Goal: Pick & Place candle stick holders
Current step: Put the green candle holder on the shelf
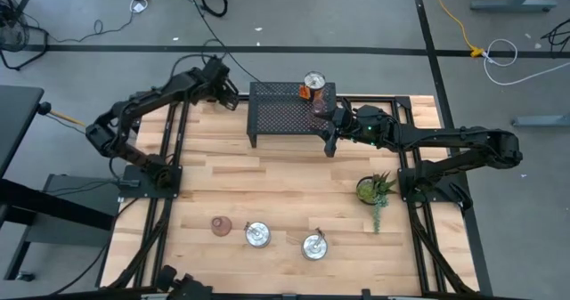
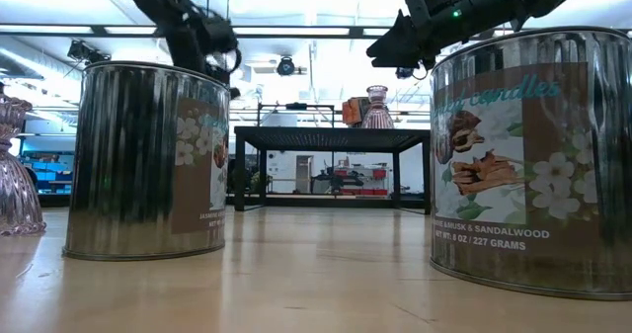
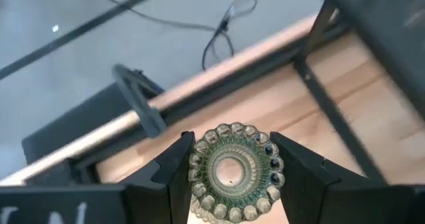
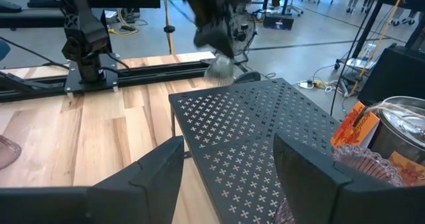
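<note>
Wooden table [image 1: 267,180], dark perforated rack [image 1: 285,109] at its far edge. My left tool [image 3: 234,177] grips the pale green holder [image 3: 234,171] beside that rack. My right tool [image 4: 229,167] is wide and empty over the rack, next to a pink holder [image 1: 319,105] standing there; another pink holder [image 1: 219,225] waits near the front. I judge a tilted release would topple the green one.

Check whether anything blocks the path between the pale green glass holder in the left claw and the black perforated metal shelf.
Nothing visible does. The left claw holds the pale green ribbed glass candle holder in the air beside the black perforated metal shelf, whose near end is bare; a pinkish holder and silvery tin occupy the far end.
</note>
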{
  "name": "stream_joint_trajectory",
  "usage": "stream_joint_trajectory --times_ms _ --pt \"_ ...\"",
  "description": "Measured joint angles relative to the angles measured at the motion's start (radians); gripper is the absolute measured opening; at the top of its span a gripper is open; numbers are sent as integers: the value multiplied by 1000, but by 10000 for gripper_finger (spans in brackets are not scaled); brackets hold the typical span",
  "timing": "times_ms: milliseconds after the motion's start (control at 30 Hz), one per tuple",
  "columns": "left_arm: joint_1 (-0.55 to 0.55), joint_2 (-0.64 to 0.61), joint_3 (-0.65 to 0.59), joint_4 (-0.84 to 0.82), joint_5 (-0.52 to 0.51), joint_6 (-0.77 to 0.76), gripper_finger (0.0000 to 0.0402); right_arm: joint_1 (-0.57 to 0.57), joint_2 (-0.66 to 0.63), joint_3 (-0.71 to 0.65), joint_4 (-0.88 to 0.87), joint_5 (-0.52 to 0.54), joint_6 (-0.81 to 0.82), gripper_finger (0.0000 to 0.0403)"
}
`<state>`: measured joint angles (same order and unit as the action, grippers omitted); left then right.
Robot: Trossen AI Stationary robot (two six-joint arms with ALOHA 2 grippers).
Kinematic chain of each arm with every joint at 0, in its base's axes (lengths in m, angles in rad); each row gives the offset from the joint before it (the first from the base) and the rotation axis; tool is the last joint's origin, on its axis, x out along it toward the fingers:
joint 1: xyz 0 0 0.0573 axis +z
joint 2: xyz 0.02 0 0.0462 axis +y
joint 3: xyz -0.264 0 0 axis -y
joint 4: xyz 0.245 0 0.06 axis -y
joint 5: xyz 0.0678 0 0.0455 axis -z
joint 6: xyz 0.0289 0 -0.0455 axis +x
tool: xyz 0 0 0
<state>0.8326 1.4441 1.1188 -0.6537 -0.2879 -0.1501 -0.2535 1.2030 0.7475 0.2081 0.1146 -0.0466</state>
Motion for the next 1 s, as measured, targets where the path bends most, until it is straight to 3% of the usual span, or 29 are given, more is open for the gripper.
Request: stream_joint_trajectory --times_ms 200,533,667,833,1000 --pt "-39 -138 27 -11 137 -1 174 0 0 0 0 0 0 231" --pt "-291 -313 28 6 138 -57 174 0 0 0 7 0 0 231" --pt "-407 -284 43 37 112 -78 174 0 0 0 24 0 0 231" --pt "-492 -154 153 45 58 -55 174 0 0 0 37 0 2 231" --pt "-510 13 294 44 115 3 174 0 0 0 37 0 6 231"
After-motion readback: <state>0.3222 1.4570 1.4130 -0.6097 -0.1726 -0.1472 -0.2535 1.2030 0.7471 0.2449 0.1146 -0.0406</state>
